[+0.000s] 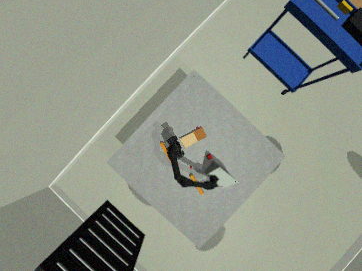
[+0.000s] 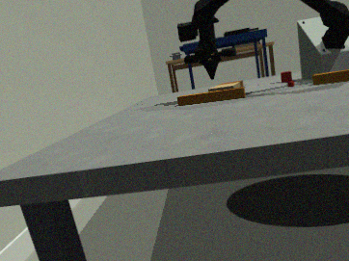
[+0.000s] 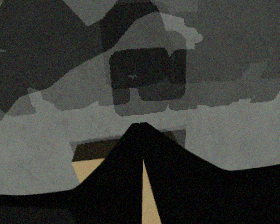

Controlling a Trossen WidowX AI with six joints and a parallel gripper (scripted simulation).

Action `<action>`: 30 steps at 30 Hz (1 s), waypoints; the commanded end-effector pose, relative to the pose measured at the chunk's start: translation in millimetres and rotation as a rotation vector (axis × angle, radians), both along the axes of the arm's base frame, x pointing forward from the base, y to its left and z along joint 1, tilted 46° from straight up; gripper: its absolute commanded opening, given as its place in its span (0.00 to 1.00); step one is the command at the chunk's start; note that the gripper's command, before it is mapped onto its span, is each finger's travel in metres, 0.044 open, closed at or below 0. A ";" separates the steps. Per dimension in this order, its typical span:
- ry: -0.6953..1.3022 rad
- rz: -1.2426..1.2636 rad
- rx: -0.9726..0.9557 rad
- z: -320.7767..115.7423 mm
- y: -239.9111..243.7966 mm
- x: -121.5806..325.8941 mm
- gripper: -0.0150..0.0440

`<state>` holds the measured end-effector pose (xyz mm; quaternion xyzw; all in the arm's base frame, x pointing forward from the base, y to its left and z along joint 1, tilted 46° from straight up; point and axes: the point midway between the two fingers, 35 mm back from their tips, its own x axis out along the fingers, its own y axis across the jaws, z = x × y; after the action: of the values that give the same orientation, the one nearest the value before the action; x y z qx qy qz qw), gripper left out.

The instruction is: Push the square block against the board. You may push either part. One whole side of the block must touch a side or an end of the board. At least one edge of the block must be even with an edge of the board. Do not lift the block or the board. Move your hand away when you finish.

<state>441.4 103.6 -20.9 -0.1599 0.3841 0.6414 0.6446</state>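
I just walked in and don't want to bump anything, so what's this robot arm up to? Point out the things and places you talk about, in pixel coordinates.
The arm's closed, empty gripper (image 2: pixel 212 78) (image 3: pixel 139 130) hangs just above the tabletop (image 1: pixel 200 216) (image 2: pixel 120 141), near a pale board (image 1: pixel 189 140) with a darker brown block (image 1: pixel 200 133) at its end. The job is to push block and board together, without lifting either. From above they look joined, but I can't confirm full contact or an even edge. The arm hasn't moved well away.

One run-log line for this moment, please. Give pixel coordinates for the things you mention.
pincer (image 1: pixel 173 147) (image 2: pixel 212 77) (image 3: pixel 139 130): shut, empty, raised | brown block (image 1: pixel 200 133) (image 2: pixel 241 85): appears against pale board (image 1: pixel 189 140) (image 2: pixel 224 86) (image 3: pixel 87 168) | edge alignment: cannot tell
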 end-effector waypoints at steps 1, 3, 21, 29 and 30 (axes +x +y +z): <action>0.070 -0.056 -0.015 -5.3 -2.8 -6.7 0.25; 0.119 -0.105 -0.025 -8.3 -7.1 -10.1 0.25; 0.557 -0.543 -0.111 -33.3 -42.2 -47.0 0.25; 0.752 -0.737 -0.148 -42.9 -55.4 -66.3 0.25; 0.777 -0.761 -0.153 -44.0 -56.9 -68.8 0.25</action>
<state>379.1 50.3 -63.3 0.1676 0.6533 0.3749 0.6361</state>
